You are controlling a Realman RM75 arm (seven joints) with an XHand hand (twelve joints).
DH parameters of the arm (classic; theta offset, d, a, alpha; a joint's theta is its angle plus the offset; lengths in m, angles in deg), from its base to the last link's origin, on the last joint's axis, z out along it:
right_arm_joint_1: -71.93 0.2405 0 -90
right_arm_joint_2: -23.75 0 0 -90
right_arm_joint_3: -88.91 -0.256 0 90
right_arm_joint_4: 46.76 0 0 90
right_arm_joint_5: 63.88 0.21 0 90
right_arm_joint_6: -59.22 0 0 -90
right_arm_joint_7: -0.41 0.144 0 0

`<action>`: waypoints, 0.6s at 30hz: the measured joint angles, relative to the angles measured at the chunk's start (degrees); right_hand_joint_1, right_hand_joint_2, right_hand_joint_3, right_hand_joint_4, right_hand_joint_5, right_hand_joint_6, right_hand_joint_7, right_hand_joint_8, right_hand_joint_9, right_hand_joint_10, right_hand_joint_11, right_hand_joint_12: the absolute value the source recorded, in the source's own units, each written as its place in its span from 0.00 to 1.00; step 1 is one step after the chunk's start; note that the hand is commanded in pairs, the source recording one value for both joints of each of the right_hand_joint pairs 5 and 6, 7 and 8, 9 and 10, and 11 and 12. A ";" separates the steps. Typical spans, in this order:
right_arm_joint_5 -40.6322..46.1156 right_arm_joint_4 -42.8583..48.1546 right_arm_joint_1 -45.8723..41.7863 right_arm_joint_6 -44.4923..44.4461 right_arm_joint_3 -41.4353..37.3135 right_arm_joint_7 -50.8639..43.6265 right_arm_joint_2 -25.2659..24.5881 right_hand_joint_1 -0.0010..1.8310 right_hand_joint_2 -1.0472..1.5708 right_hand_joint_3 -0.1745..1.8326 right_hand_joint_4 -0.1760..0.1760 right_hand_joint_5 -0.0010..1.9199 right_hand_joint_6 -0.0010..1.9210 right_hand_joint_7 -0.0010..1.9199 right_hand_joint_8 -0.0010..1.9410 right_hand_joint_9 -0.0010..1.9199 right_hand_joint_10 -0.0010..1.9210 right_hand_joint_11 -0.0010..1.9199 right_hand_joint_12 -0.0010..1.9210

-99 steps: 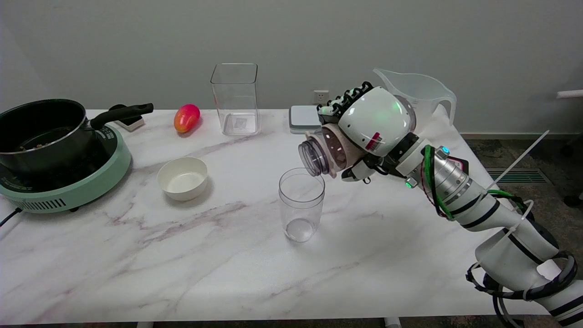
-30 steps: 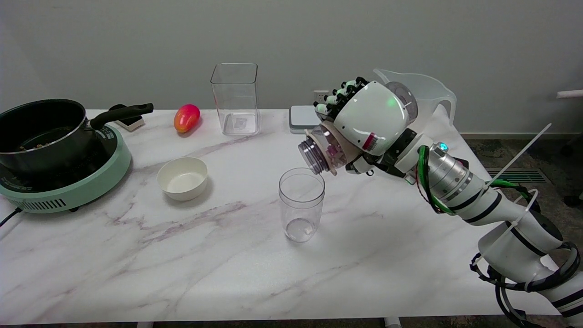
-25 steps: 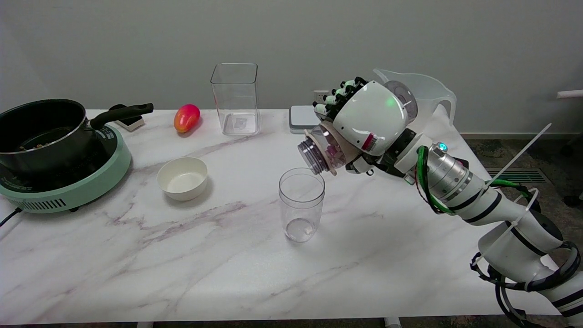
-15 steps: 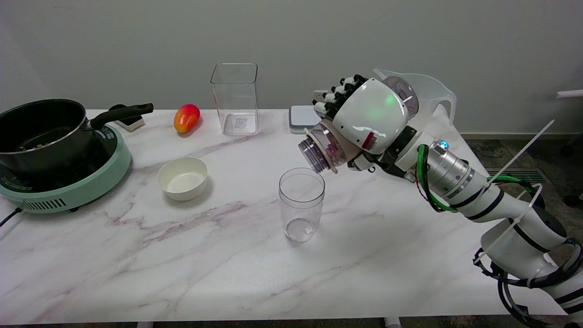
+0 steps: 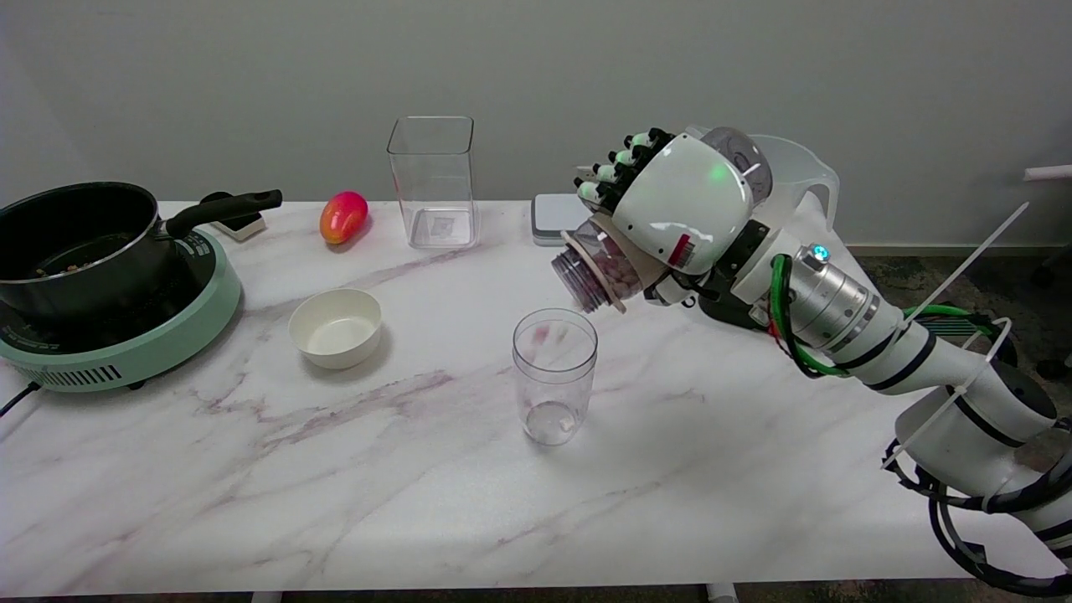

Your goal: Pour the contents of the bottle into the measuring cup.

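Pinkish bits now fall blurred past the cup's (image 5: 554, 375) rim on the counter (image 5: 419, 469); half a second ago none did. The right hand's (image 5: 682, 213) fingers (image 5: 615, 163) grasp the bottle (image 5: 599, 272) (tipped steeper), so pouring has begun.

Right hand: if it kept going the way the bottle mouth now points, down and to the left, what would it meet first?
Probably the measuring cup: the right hand tilts the bottle just above its rim. Depth is uncertain from one view.

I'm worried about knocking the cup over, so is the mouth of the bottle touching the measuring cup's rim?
Apart. The head view shows bare table between the tilted bottle mouth and the measuring cup rim below it.
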 measured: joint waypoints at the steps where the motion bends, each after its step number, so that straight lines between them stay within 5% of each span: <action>1: -0.01 0.04 0.04 0.04 0.00 0.09 0.13 0.75 0.96 0.22 0.50 1.00 1.00 1.00 0.99 0.87 0.87 0.68 0.68; 18: 0.00 0.22 0.17 1.06 0.41 0.54 0.69 0.75 0.96 0.22 0.50 1.00 1.00 1.00 0.99 0.87 0.87 0.68 0.68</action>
